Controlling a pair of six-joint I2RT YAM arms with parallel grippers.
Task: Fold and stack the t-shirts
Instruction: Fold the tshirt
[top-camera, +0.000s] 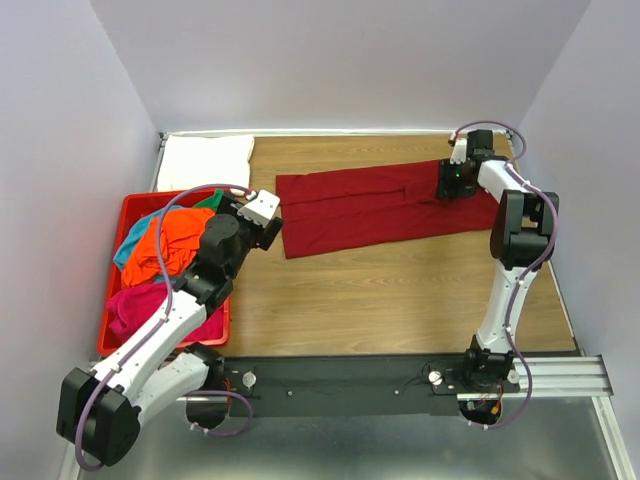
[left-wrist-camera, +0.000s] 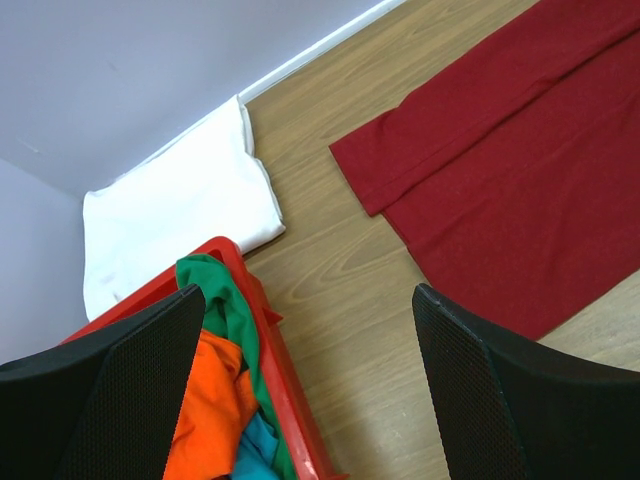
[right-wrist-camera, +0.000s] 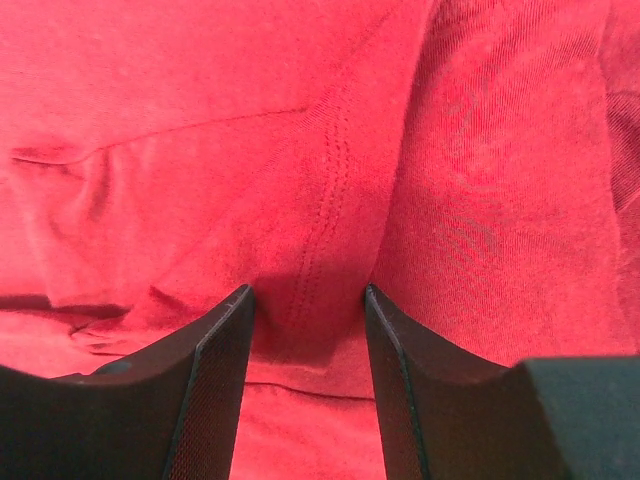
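Top external, one dark red t-shirt (top-camera: 360, 210), one white t-shirt (top-camera: 205, 160)

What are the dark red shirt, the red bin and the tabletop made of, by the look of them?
Dark red shirt: soft knit cloth, likely cotton, matte; it creases and shows stitched seams. Bin: hard plastic, slightly glossy, with a smooth moulded rim. Tabletop: wood or wood-look laminate; grain lines show, but which is unclear.

The left arm (top-camera: 160, 325) leans from the near left toward the middle, the left hand (top-camera: 268, 225) held nearly level with fingers (left-wrist-camera: 140, 390) spread wide, holding nothing. The right arm (top-camera: 505, 295) reaches to the far right, wrist bent down; the right hand (top-camera: 452, 182) has fingers (right-wrist-camera: 205, 400) partly apart, tips seemingly touching down.
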